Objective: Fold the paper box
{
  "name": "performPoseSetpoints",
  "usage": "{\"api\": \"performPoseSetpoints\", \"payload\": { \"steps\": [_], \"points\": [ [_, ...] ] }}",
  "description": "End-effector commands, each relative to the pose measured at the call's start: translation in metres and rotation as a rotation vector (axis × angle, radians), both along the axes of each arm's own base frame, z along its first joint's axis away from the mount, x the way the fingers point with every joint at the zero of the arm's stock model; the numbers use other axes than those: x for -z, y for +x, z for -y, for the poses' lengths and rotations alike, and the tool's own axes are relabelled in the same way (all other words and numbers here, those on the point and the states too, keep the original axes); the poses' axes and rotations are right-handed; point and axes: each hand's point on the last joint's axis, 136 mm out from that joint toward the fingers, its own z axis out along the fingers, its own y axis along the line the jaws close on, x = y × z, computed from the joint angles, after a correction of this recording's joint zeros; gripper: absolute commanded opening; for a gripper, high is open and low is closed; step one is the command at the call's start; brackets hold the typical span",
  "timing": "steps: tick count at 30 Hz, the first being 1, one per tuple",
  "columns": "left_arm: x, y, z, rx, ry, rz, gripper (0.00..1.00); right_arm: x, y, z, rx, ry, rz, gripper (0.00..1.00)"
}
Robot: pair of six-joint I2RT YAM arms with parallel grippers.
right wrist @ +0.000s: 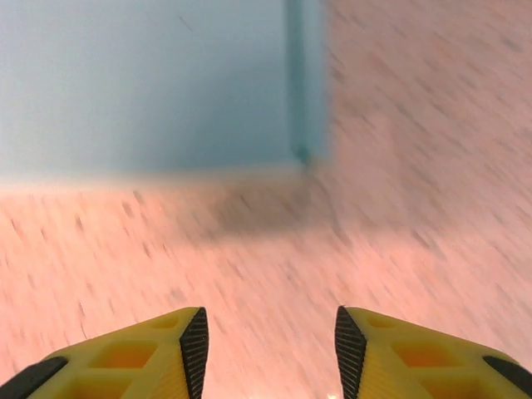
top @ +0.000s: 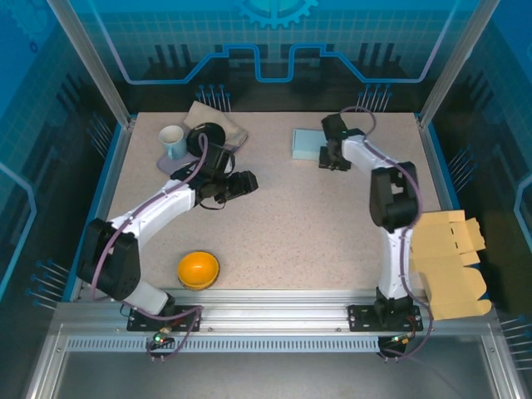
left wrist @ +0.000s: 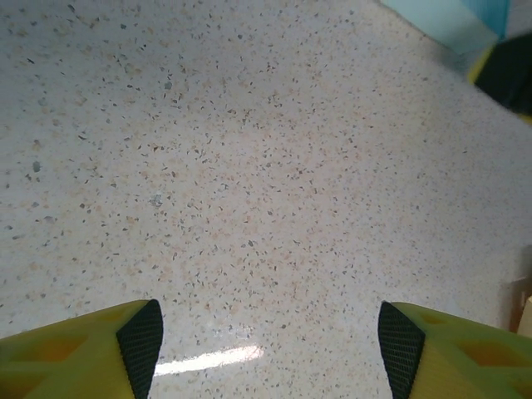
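Observation:
A flat light blue paper box [top: 306, 143] lies on the speckled table at the back, right of centre. My right gripper [top: 332, 161] hovers just off its near right corner. In the right wrist view the box [right wrist: 150, 83] lies ahead of the right gripper [right wrist: 270, 345], whose fingers stand apart with bare table between them; that view is blurred. My left gripper [top: 248, 182] is over the table left of centre, open and empty. The left wrist view has my left gripper [left wrist: 270, 341] over bare table, with a corner of the box [left wrist: 449, 17] at the top right.
A pale mug [top: 173, 141], a tan cloth [top: 218, 123] and a black round object [top: 206, 133] sit at the back left. An orange bowl [top: 199, 268] is near the front edge. Flat tan cardboard blanks [top: 449, 262] lie off the table's right side.

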Motion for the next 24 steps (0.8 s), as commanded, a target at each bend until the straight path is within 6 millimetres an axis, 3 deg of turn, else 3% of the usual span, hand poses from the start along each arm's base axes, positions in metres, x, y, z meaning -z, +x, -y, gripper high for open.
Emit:
{"api": "performPoseSetpoints", "payload": {
  "steps": [1, 4, 6, 9, 15, 24],
  "points": [
    [-0.012, -0.010, -0.014, 0.000, 0.035, 0.034, 0.73, -0.058, -0.042, 0.044, 0.087, -0.029, 0.061, 0.48],
    [-0.016, -0.016, -0.015, 0.004, 0.031, 0.048, 0.72, -0.063, -0.093, 0.103, 0.231, -0.076, 0.046, 0.50],
    [-0.017, -0.021, -0.013, 0.008, 0.023, 0.052, 0.72, -0.056, -0.123, 0.144, 0.357, -0.064, 0.035, 0.51],
    [-0.017, -0.025, -0.008, 0.021, 0.013, 0.049, 0.72, -0.038, -0.150, 0.185, 0.496, 0.020, 0.015, 0.53],
    [-0.022, -0.030, 0.005, 0.060, 0.025, 0.065, 0.72, -0.016, -0.162, 0.243, 0.651, 0.000, -0.023, 0.54],
    [-0.016, -0.031, 0.008, 0.093, 0.050, 0.053, 0.72, -0.014, -0.161, 0.286, 0.861, -0.075, -0.030, 0.64]
  ]
}}
